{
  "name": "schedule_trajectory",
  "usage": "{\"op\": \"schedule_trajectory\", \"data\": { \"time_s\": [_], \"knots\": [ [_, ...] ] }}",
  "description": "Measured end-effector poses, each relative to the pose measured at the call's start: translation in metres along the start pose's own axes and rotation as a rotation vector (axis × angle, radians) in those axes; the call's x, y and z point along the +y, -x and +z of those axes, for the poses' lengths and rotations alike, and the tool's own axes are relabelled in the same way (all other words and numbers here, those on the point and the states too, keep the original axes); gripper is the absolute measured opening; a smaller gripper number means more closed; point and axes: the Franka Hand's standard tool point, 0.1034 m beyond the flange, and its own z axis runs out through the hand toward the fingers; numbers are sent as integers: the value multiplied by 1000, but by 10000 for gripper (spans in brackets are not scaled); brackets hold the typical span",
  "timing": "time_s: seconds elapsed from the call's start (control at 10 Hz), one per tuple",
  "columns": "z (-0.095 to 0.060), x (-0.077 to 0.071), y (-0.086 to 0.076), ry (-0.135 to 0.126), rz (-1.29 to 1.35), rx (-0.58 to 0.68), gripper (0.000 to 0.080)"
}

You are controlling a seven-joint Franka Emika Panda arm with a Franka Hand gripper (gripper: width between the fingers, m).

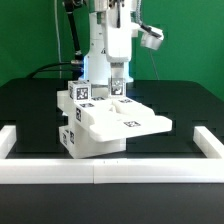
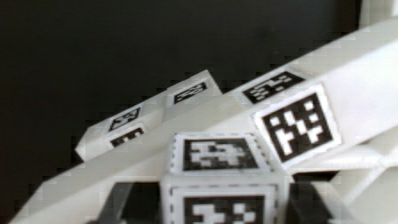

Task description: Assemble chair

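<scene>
**Black counter, chair half-built, pincer on a top part**

Black counter (image 1: 35,110), green backdrop behind, white rail (image 1: 110,172) along the near edge w/ short returns at both sides.

Chair (image 1: 105,125) sits mid-counter, slightly toward the exterior view's left: a flat slab w/ tagged blocks stacked on its far-left side, tags facing up and forward. Pincer (image 1: 117,88) is down just right of that stack, at the rear top of the assy, arm vertical over it. Fingers look narrowly set around a small tagged block (image 2: 222,160); wrist view shows that block close up between the finger bases, w/ the slanted slab edge behind. Can't tell for sure if pads are gripping or just bracketing it, approx. closed on it is my read.

Step in hand, as I judge: screwing that block on. To do well: keep wrist plumb, twist the block about the joint's axis, then let go and regrip; the assy isn't clamped, so side load could slide it.

Room: open counter on the exterior view's right and behind; near rail is close to the slab's front edge, so retreat upward first, not forward.
</scene>
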Motion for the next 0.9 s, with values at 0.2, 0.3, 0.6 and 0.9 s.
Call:
{"op": "schedule_trajectory", "data": {
  "time_s": [0.2,0.3,0.6,0.9],
  "knots": [
    [0,0,1,-5,187,-11,288],
    [0,-1,3,-7,270,-13,288],
    [1,0,4,-6,337,-15,289],
    [0,-1,5,-4,244,-17,616]
  ]
}}
